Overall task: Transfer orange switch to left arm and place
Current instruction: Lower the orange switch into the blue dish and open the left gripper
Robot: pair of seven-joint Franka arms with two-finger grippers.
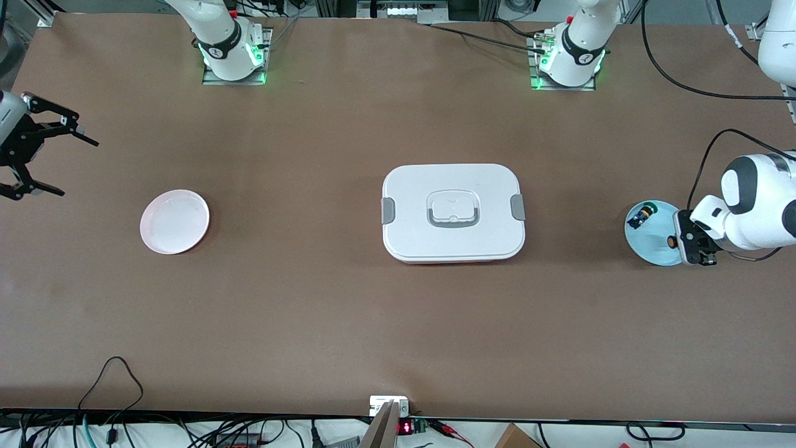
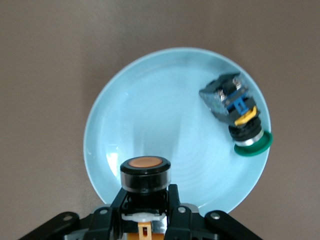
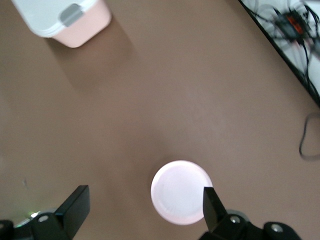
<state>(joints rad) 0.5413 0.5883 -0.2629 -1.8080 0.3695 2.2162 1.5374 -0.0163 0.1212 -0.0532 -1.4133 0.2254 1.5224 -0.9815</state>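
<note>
Front view: left gripper (image 1: 695, 247) sits over the blue plate (image 1: 653, 246) at the left arm's end of the table, closed on the orange switch (image 1: 672, 241). The green switch (image 1: 642, 215) lies on the same plate. The box (image 1: 453, 211) stands mid-table between the blue plate and the pink plate (image 1: 175, 221). Right gripper (image 1: 34, 154) waits off by the table edge at the right arm's end, jaws wide, empty.

Left wrist view: fingers (image 2: 172, 200) clamp the switch body just under the orange cap (image 2: 145, 163). Risk: the hold looks shallow, so the switch could twist or drop in a fast swing. A low carry would clip the box lid.

Right wrist view: both fingertips (image 3: 212, 202) spread wide, nothing between them, pink plate below. Handover risk: the part is tiny, so misalignment could knock it loose.
</note>
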